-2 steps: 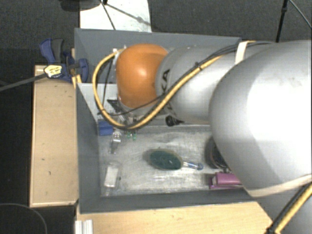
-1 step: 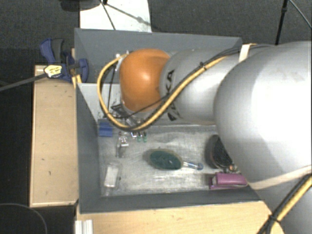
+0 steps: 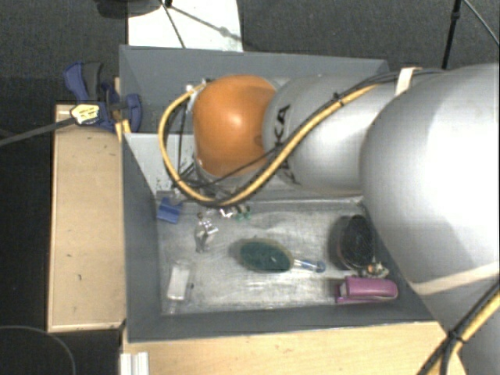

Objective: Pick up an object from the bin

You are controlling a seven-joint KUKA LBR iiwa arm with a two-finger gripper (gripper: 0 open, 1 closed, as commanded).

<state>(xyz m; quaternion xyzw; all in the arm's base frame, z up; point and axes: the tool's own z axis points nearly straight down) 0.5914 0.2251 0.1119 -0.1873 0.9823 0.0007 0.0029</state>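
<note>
Lying near the hand is a green brush; grip state unclear.

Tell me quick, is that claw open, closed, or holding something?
Claw: cannot be told; the orange cover mostly hides it, over the back left of the bin.

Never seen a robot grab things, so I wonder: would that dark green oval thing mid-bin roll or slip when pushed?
The dark green oval thing lies flat on the bin floor, so it probably slides rather than rolls. The thin bluish stem on one side would likely make it swivel when nudged. Its rounded top might be slippery to pinch.
</note>
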